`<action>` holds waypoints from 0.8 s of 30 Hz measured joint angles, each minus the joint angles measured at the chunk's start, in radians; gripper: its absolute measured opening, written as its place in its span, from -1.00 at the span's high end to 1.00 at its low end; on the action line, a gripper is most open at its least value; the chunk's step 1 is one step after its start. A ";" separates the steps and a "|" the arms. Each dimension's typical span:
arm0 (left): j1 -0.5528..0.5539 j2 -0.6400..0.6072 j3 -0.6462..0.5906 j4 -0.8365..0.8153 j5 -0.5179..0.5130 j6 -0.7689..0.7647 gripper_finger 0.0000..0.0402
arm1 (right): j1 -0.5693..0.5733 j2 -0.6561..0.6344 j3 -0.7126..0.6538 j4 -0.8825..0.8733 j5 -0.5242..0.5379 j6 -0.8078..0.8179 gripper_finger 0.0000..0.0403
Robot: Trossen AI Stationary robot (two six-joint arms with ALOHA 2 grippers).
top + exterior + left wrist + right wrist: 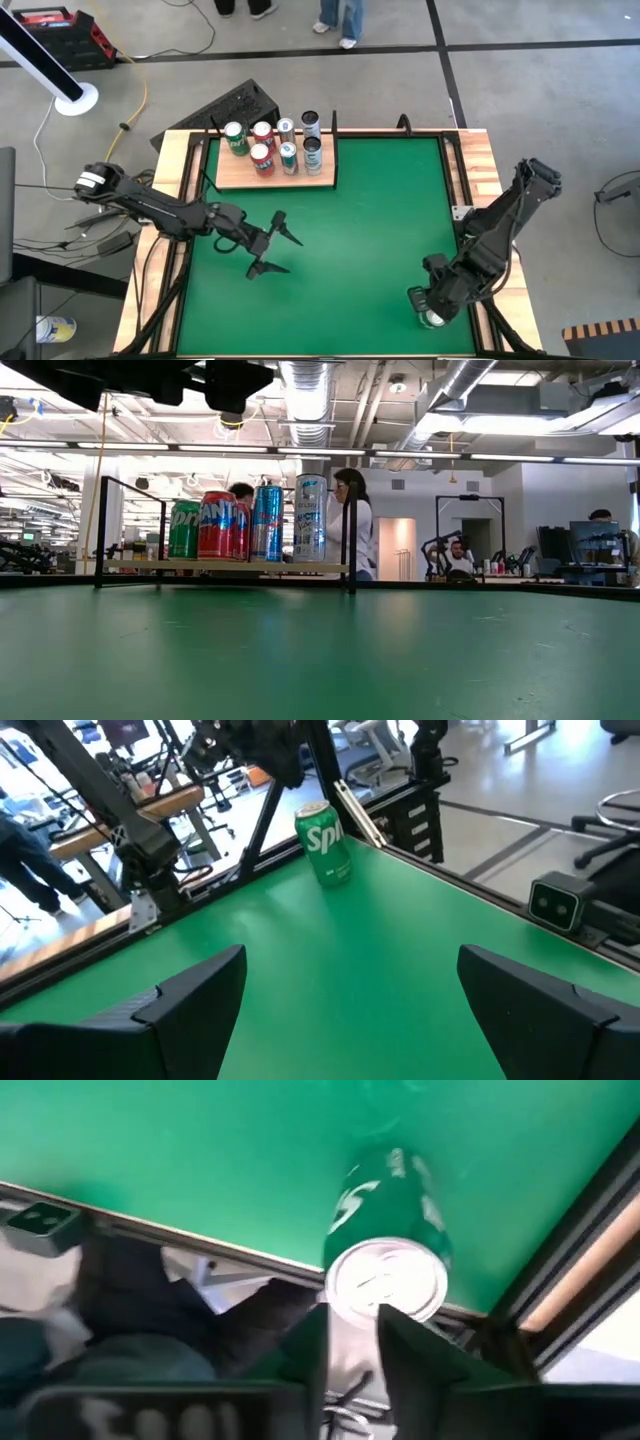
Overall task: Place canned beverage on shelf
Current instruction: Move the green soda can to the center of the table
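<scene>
A green soda can (325, 842) stands upright on its base on the green table near the near right corner, its silver top (385, 1280) facing up. My right gripper (352, 1320) points steeply down right over that top (432, 319), its fingers a narrow gap apart with nothing between them. My left gripper (293, 255) hangs wide open over the table's left middle, pointing level toward the can, fingers (180, 995) empty. The pale wooden shelf (240, 178) at the far left holds several upright cans (255, 522). My right gripper has its fingertips (392, 1325) close over the near side of the can's top rim (372, 1308), coming from above. Whether they touch the rim I cannot tell. The can stands upright on the table.
Black posts (351, 530) rise at the shelf's corners. Wooden strips and black rails (478, 170) border the table. A small camera block (555, 902) sits at the table's edge. A black case (235, 105) lies behind the shelf. People stand in the room beyond.
</scene>
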 joint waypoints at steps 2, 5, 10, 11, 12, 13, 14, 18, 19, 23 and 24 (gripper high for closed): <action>0.000 0.004 0.000 -0.005 0.000 -0.007 -0.73 | -0.008 0.004 0.000 -0.020 -0.019 -0.016 0.29; 0.000 0.004 0.000 -0.004 -0.001 -0.011 -0.73 | -0.008 0.001 0.000 -0.031 -0.055 -0.025 -0.05; 0.000 0.004 0.000 0.017 -0.001 -0.007 -0.73 | -0.008 0.003 0.000 -0.026 -0.081 -0.026 -0.57; 0.000 0.004 0.000 0.021 -0.001 -0.007 -0.73 | -0.008 0.003 0.000 -0.026 -0.081 -0.026 -0.65; 0.000 0.004 0.001 0.023 -0.001 -0.007 -0.73 | -0.008 0.003 0.000 -0.027 -0.081 -0.027 -0.72; 0.000 0.004 0.001 0.024 -0.001 -0.007 -0.73 | -0.008 0.003 0.000 -0.027 -0.081 -0.027 -0.78; 0.000 0.004 0.001 0.025 -0.001 -0.007 -0.73 | -0.008 0.003 0.000 -0.028 -0.080 -0.027 -0.84; 0.000 0.004 0.001 0.035 -0.001 -0.007 -0.73 | -0.007 0.022 0.000 -0.034 -0.075 -0.026 -0.97; 0.000 0.004 0.001 0.036 -0.002 -0.007 -0.73 | -0.005 0.035 0.000 -0.034 -0.074 -0.027 -0.97; 0.000 0.004 0.001 0.038 -0.002 -0.006 -0.73 | -0.008 0.095 0.000 -0.014 -0.076 -0.086 -0.95; 0.000 0.004 0.001 0.038 -0.002 -0.006 -0.73 | -0.009 0.110 0.000 -0.004 -0.083 -0.102 -0.95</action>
